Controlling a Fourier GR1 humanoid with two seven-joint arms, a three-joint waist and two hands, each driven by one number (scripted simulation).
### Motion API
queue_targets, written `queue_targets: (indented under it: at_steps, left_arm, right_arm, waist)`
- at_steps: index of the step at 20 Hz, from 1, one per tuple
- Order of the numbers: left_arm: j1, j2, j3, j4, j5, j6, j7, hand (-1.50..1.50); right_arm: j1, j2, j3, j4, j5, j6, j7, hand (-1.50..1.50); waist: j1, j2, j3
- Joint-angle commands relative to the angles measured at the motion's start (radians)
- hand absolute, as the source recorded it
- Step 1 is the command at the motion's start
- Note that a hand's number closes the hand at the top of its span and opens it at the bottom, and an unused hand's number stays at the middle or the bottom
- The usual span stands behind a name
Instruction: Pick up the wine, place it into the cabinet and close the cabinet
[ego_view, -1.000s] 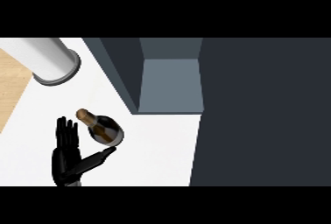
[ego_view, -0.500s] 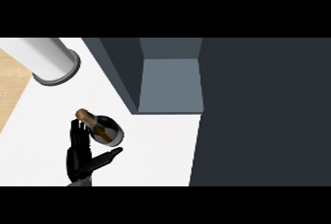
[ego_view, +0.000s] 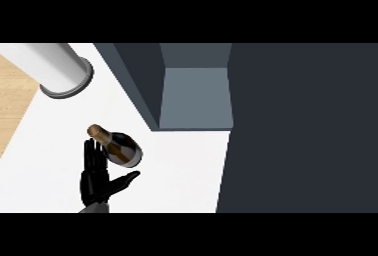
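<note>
The wine bottle (ego_view: 118, 147) is seen from above on the white tabletop (ego_view: 177, 170), dark-bodied with a brown neck pointing up and to the left in the head view. Just to its left a black hand (ego_view: 96, 177) is held, and from its place low and left in the view it is taken to be the left hand; its fingers (ego_view: 93, 155) are straight and lie beside the bottle's neck, touching or nearly so, while the thumb (ego_view: 125, 178) is spread out below the bottle's body. Nothing is clamped yet. The step in hand is judged to be the approach for the pick-up; next, the fingers and thumb would need to be curled round the bottle before any lift.

Up and to the right the open cabinet (ego_view: 196, 97) is set, its grey inner floor showing between dark walls, with a stretch of bare tabletop between it and the bottle. A large dark panel (ego_view: 295, 130), probably the cabinet's door, fills the right side. A white cylinder (ego_view: 55, 67) stands at upper left, well apart
</note>
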Motion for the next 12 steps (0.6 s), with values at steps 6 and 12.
queue_targets:
  at_steps: [6, 12]
  left_arm:
    - [-0.115, 0.015, 0.031, 0.164, -0.004, -0.058, -0.079, -1.50]
    - [-0.091, -0.030, 0.025, 0.117, -0.002, -0.016, -0.125, -1.50]
  right_arm:
    - [0.002, -0.012, -0.027, -0.058, -0.049, 0.006, 0.034, -1.50]
    - [-0.009, -0.026, -0.039, -0.102, -0.080, 0.001, 0.110, -1.50]
  waist:
    - [-0.009, 0.006, -0.010]
    - [-0.008, 0.004, -0.009]
